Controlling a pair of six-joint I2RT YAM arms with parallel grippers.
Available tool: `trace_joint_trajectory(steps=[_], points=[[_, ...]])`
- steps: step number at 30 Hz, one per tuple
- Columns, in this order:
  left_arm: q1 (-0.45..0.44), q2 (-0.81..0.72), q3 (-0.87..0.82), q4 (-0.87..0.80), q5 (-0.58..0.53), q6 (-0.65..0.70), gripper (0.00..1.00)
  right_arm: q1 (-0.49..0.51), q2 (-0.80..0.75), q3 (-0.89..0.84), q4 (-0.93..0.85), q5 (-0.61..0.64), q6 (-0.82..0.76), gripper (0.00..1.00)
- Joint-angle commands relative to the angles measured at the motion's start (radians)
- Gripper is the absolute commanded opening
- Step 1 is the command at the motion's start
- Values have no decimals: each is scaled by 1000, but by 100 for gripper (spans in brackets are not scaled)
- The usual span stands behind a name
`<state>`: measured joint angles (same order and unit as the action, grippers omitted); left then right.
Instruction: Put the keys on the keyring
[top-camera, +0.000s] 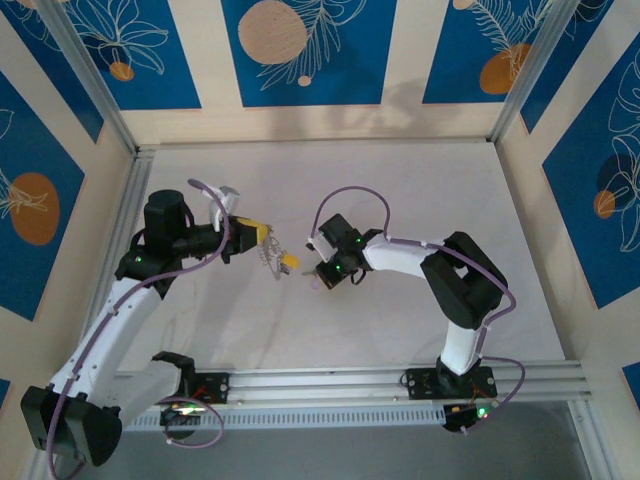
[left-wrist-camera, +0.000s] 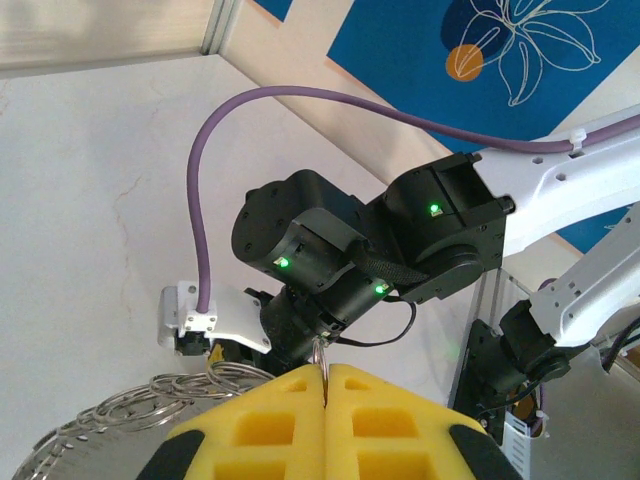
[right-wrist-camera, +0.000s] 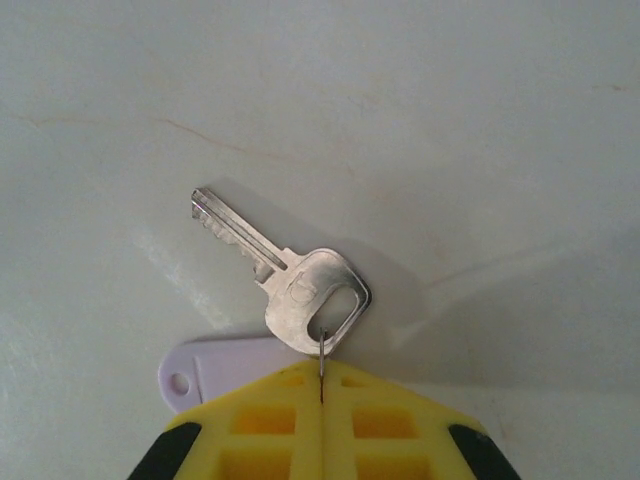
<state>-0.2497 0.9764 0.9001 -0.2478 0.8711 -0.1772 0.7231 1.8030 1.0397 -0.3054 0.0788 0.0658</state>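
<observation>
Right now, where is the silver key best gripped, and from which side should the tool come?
Probably by the broad head, coming from the head end: the key lies flat on the table, blade pointing away. The right tool is shut on the wire loop through it.

The white bench (top-camera: 400, 190) is lying under and around the left gripper (top-camera: 258, 234) and the right gripper (top-camera: 324, 274), showing faint brownish streaks (right-wrist-camera: 230, 142) just ahead of the right gripper. Blue wall panels (top-camera: 300, 50) with orange discs and white leaf outlines are standing well beyond both grippers and out to either side. A ribbed aluminium rail (top-camera: 330, 382) is running along the near edge of the bench, and metal posts (top-camera: 88, 75) are rising at the far corners.
</observation>
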Motion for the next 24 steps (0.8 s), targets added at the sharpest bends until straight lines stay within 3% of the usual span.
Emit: trace_joint_trajectory(steps=[1, 9, 16, 24], points=[[15, -10, 28, 23, 31, 6, 0, 11, -46, -3, -1, 0, -17, 2], [13, -3, 47, -32, 0, 60, 0, 62, -309, -60, -28, -76, -68, 0], [-12, -10, 89, -137, -21, 169, 0, 153, -528, 5, -156, -127, -143, 0], [-98, -24, 204, -352, 49, 345, 0, 156, -687, 177, -287, -224, -143, 0]])
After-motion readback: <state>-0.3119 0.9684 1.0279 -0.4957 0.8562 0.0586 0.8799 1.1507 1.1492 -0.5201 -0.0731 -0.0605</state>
